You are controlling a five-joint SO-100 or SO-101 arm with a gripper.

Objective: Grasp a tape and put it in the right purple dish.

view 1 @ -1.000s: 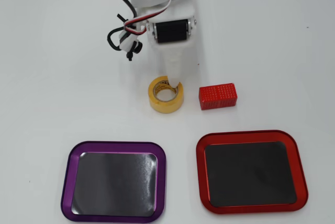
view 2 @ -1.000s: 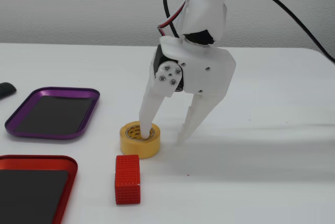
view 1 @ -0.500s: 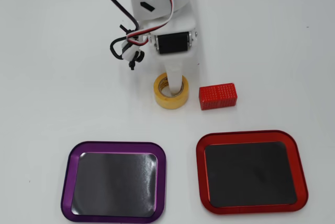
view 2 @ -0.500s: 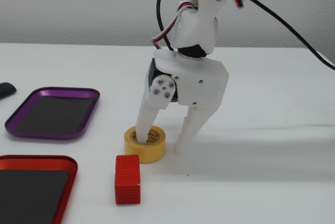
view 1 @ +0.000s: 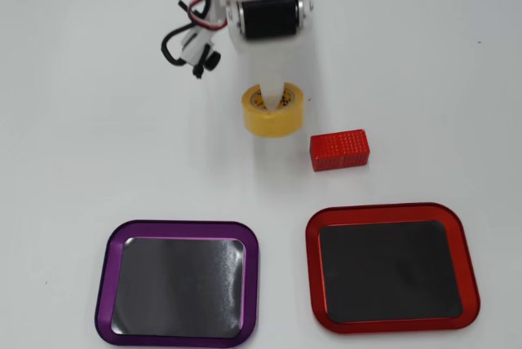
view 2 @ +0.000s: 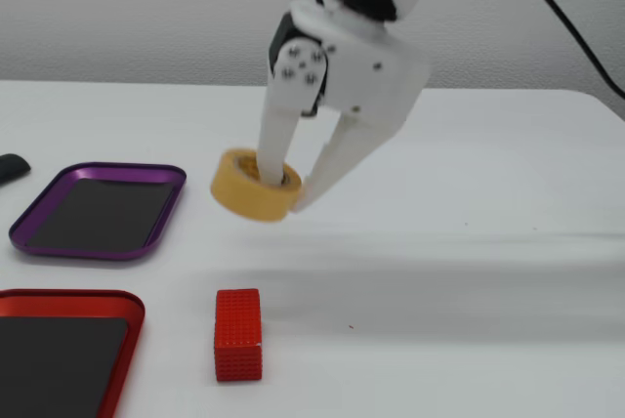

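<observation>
The yellow tape point(view 1: 274, 111) point(view 2: 249, 187) hangs tilted in the air above the white table. My gripper point(view 2: 286, 187) point(view 1: 273, 100) is shut on it, with one finger down through the core and the other against the outer wall. In the overhead view the purple dish point(view 1: 104, 284) lies at the lower left, well below the tape. The fixed view shows the purple dish point(view 2: 156, 229) on the left, level with the lifted tape and apart from it.
A red textured block point(view 1: 339, 149) point(view 2: 238, 334) lies on the table close to where the tape is held. A red-rimmed tray point(view 1: 461, 271) point(view 2: 125, 309) sits beside the purple one. A dark object point(view 2: 10, 168) pokes in at the fixed view's left edge.
The fingers have closed on the tape's wall and lifted the roll off the table. The arm has pulled back, away from the trays and the red block.
</observation>
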